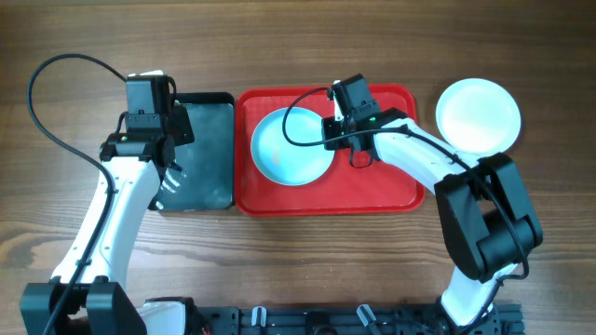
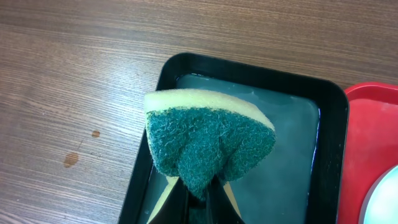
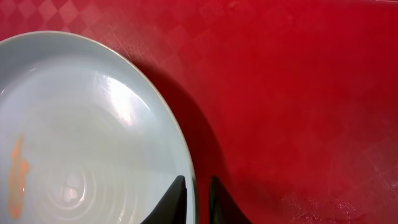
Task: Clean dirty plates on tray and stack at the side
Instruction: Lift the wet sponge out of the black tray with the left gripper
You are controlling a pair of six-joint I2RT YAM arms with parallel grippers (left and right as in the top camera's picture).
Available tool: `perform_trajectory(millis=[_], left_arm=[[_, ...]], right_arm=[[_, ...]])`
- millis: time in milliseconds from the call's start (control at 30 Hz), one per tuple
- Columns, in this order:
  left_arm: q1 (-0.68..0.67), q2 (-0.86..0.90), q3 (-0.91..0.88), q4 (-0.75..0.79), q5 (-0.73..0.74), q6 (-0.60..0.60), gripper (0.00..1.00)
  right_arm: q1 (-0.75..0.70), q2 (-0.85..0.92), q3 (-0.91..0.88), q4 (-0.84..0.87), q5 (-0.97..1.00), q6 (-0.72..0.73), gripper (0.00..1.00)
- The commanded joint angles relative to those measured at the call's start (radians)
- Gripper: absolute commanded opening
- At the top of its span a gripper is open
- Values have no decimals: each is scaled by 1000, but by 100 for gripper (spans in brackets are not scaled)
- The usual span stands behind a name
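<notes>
Plate (image 3: 81, 124) rim apparently between right fingers (image 3: 174, 200)

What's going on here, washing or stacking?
Washing, not yet stacking. The left hand holds a folded green sponge over the black basin of water. The right hand is down on the red tray, pinching the rim of the blue plate, which shows an orange smear. A white plate sits on the table beside the tray.

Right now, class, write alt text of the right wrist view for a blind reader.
The right gripper straddles the rim of a pale blue plate on a red tray. An orange smear marks the plate.
</notes>
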State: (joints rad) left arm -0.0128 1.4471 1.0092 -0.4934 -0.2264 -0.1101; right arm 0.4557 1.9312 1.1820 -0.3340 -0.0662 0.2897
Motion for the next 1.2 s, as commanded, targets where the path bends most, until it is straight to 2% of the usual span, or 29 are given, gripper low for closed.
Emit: perform_trajectory(millis=[0,267,500,633,700,767,833,967,1167], left_arm=[[3,-11,16,2,13,0,4],[3,-11,16,3,13,1,4],[3,-11,16,3,13,1,4],[3,-11,16,3,13,1,4],[3,-11,16,3,13,1,4],[3,-11,16,3,13,1,4],[3,-11,16,3,13,1,4],[4,-11,16,5,13,2,4],[3,-11,16,6,13,2,4]], right_arm=[[5,9,-13,-2,13,2,6],[5,-2,8,-70,-38,79,4],[5,-93,24,-167,2,129,5],[5,-93,23,-167,2,128,16],[5,-93,22,-166,2,117,27],[5,-89,20,-164,6,98,34],[5,-79,20,-165,5,98,33],[5,-53,20,-164,5,104,23],[5,-30,20,-157,-6,103,22]])
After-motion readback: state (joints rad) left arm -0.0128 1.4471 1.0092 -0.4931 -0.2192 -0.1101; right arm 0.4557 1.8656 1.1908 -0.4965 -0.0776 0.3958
